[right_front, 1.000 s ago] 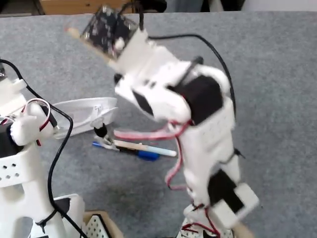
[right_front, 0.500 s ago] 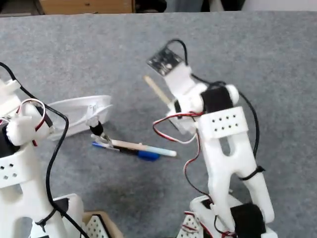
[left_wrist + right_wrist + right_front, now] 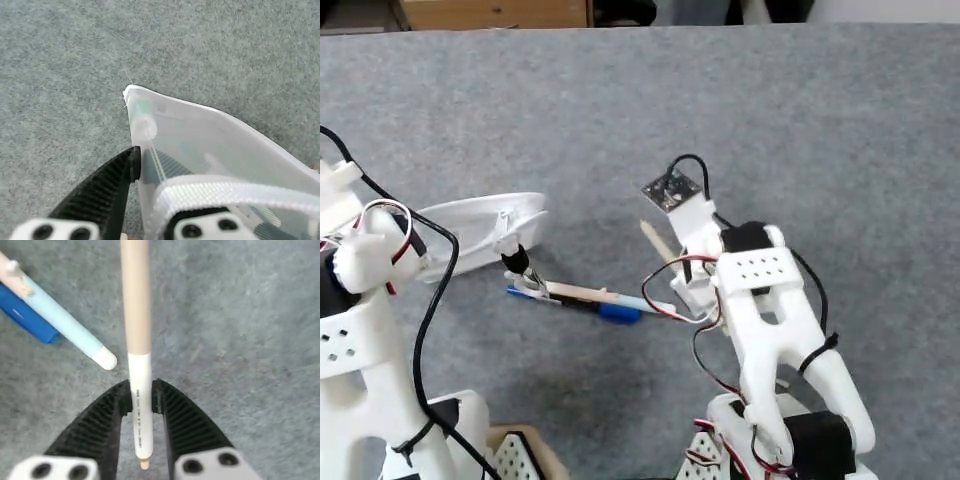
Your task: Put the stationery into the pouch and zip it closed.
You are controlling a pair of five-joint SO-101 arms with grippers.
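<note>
Our left gripper [image 3: 150,182] pinches the edge of the pouch [image 3: 210,145], which lies on the grey table [image 3: 820,120]. Away from the pouch, our right gripper [image 3: 142,390] is clamped on a beige pen [image 3: 136,315]. Between that gripper and the pouch lie a light-blue pen [image 3: 65,325] and a blue pen [image 3: 30,317], touching each other.

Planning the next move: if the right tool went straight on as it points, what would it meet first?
Probably the bare grey table, led by the held pen; the light-blue pen lies aside.
</note>
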